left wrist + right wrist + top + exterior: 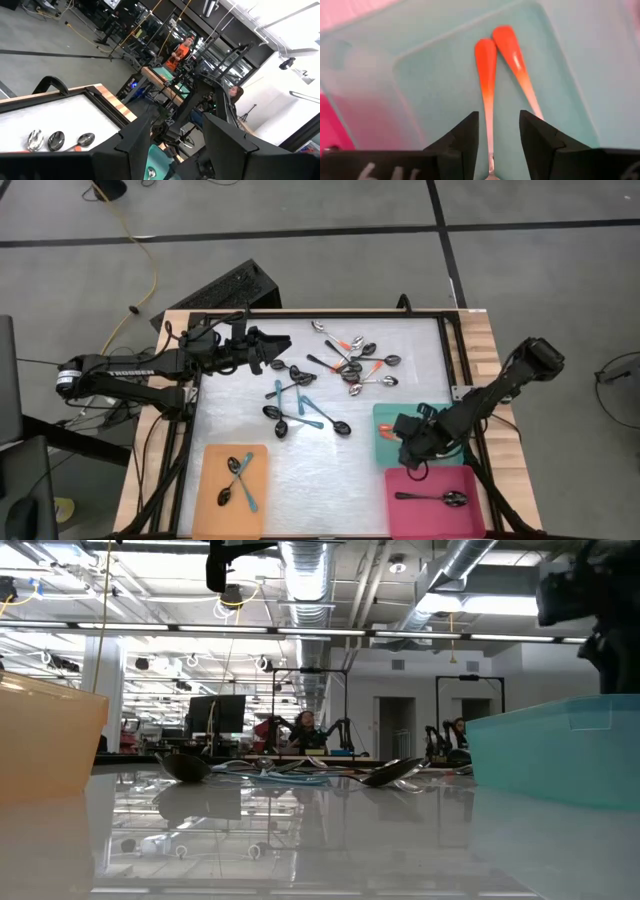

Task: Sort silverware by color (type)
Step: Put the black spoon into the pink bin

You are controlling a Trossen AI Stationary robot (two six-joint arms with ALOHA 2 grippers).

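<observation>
Worktop (320, 470): pale, framed. Teal tray (420, 90): directly beneath right claw (499, 131), fingers apart, gripping nothing. Two orange-handled spoons (487, 75): in tray, between and just beyond those fingers. Left claw (278, 348): apart, beside the loose spoon pile (345, 365).

The middle of the worktop (330, 470), between the orange tray (212, 510) and the pink tray (400, 515), lies bare and passable. Scattered spoons (310, 408) crowd the far half, and the left arm (130, 370) reaches in beside them. The right arm (480, 405) hangs over the teal tray (385, 420), blocking it from above.
</observation>
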